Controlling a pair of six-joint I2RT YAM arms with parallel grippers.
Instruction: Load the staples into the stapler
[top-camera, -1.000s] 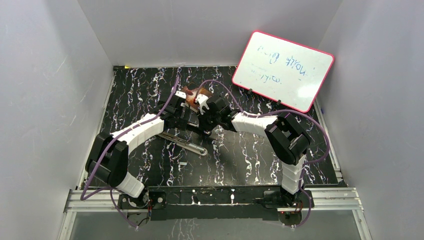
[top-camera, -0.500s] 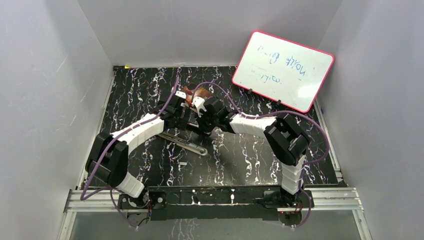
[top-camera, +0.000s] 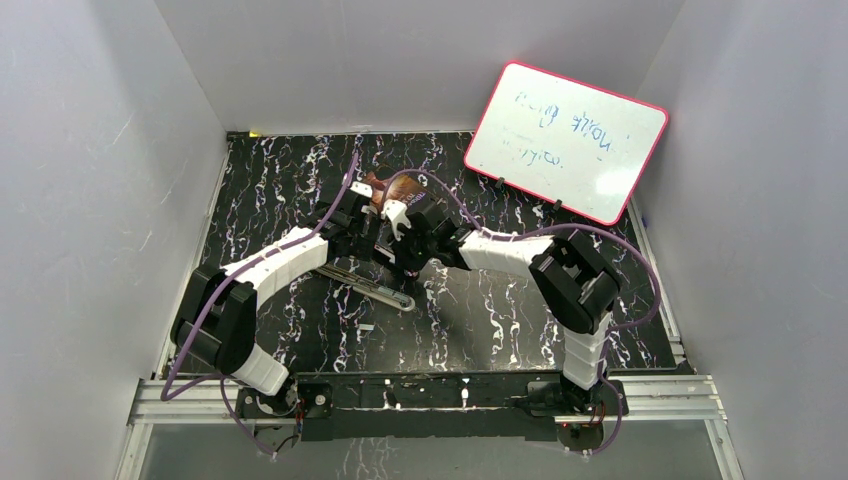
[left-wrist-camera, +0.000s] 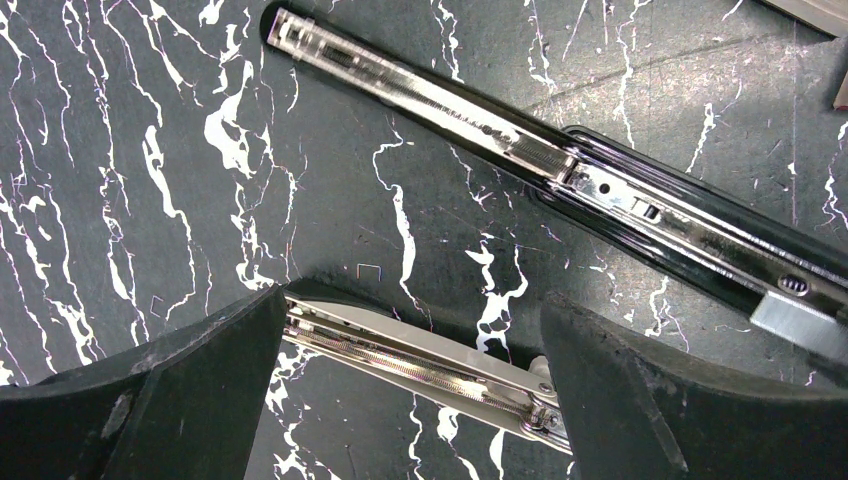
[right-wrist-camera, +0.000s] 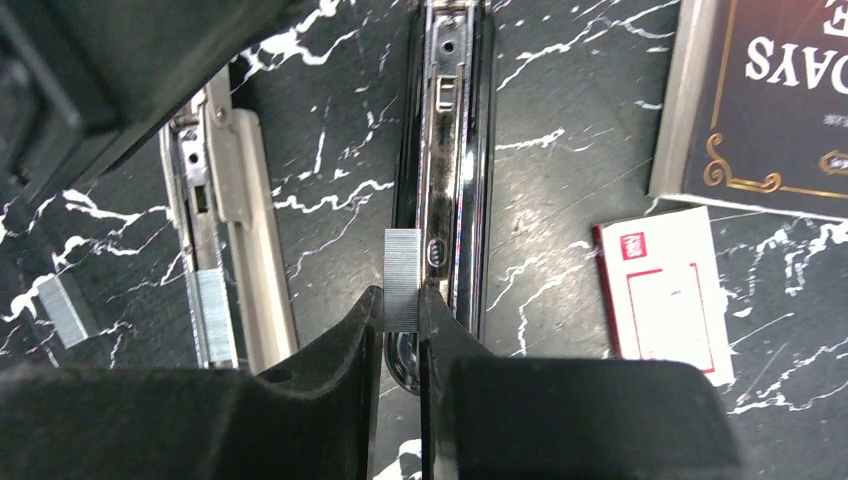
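Note:
The stapler (top-camera: 375, 285) lies opened out on the black marbled table. Its black arm with chrome lining (right-wrist-camera: 447, 150) runs across the top of the left wrist view (left-wrist-camera: 600, 190). A second, grey stapler lies beside it with a strip of staples (right-wrist-camera: 212, 315) in the channel. My right gripper (right-wrist-camera: 402, 300) is shut on a short silver-grey staple strip (right-wrist-camera: 402, 270), held against the near end of the black arm. My left gripper (left-wrist-camera: 412, 300) has its fingers wide apart astride the grey stapler. Both grippers (top-camera: 362, 240) (top-camera: 405, 255) meet over the stapler's far end.
The white-and-red staple box (right-wrist-camera: 660, 300) lies right of the stapler, below a dark printed box (right-wrist-camera: 770, 100). A loose staple strip (right-wrist-camera: 65, 305) lies at the left. A single staple (left-wrist-camera: 370, 272) lies on the table. A whiteboard (top-camera: 565, 140) leans at the back right.
My right gripper has moved a little left and nearer, over the stapler, with the strip in it. The left arm has barely moved.

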